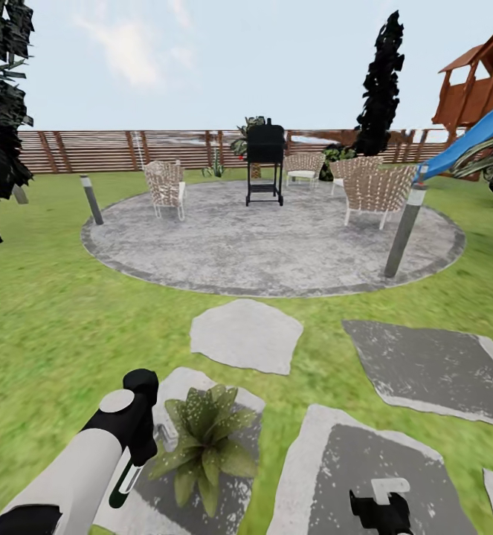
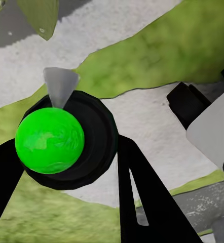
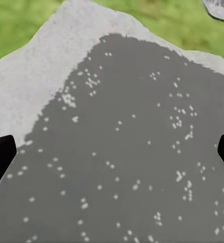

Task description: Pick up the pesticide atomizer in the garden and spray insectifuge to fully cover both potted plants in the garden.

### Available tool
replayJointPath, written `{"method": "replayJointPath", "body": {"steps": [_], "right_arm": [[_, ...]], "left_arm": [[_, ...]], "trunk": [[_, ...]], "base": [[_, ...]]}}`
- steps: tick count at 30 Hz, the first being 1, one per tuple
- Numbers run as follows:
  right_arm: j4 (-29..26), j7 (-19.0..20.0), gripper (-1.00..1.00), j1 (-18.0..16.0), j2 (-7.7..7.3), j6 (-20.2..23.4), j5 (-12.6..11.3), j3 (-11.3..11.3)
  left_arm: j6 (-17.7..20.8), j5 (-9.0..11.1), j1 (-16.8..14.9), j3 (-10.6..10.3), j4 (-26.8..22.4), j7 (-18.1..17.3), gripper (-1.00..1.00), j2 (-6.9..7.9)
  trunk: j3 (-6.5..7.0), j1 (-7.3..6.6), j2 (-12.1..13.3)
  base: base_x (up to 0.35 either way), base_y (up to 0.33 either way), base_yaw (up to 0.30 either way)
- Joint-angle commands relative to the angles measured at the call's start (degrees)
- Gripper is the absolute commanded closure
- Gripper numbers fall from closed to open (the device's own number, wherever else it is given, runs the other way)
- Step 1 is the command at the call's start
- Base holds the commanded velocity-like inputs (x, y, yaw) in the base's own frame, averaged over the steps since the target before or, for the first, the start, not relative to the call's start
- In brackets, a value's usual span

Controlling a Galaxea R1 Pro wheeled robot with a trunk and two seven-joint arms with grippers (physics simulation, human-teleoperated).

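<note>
Already the left pincer (image 2: 66, 152) is clenched on the pesticide atomizer (image 2: 50, 140), held just beside one potted plant (image 1: 204, 440) on a stepping stone (image 1: 245, 334). Spraying both plants seemingly remains. Right pincer (image 3: 112, 152) hangs released, empty.

**White shells, black joints: the robot's two arms**

The left arm (image 1: 75, 468) is showing a smooth, rounded white forearm shell running into a glossy black wrist housing, with a pale grey round cap sitting on the joint and a black knob-like end above it. A black cuff is closing the shell at its near end. The left gripper (image 2: 86, 167) is presenting flat, matte black, wedge-shaped fingers (image 2: 147, 202). The right gripper (image 1: 384, 513) is appearing as an angular black block topped by a small whitish bracket; its black fingertips (image 3: 0, 154) are looking plain and unmarked.
</note>
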Motion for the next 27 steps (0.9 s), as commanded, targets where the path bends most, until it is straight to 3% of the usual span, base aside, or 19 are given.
{"method": "replayJointPath", "body": {"steps": [1, 7, 12, 18, 27], "right_arm": [[0.1, -0.1, -1.00, -0.1, 0.01, -0.3, 0.6, -0.5], [0.1, -0.1, -1.00, -0.1, 0.01, -0.3, 0.5, -0.5], [0.1, -0.1, -1.00, -0.1, 0.01, -0.3, 0.6, -0.4], [0.1, -0.1, -1.00, -0.1, 0.01, -0.3, 0.6, -0.5], [0.0, 0.0, -1.00, -0.1, 0.11, -0.3, 0.5, -0.5]], "left_arm": [[0.7, -0.5, 0.0, 0.1, 0.0, -0.5, 1.00, -0.03], [0.7, -0.5, -0.1, 0.1, 0.0, -0.5, 1.00, -0.02], [0.8, -0.5, -0.1, 0.2, -0.1, -0.5, 1.00, -0.02], [0.9, -0.5, -0.2, 0.2, -0.2, -0.5, 1.00, -0.02], [1.1, -0.5, -0.3, 0.2, -0.2, -0.2, 1.00, 0.09]], "trunk": [[-0.05, -0.01, 0.0], [-0.05, -0.01, 0.0], [-0.05, -0.01, 0.0], [-0.05, -0.01, 0.0], [-0.05, -0.01, 0.0]], "base": [[0.015, -0.079, 0.108], [0.004, -0.020, 0.053], [0.000, -0.017, 0.239], [0.000, -0.234, 0.246], [0.000, -0.274, 0.017]]}}
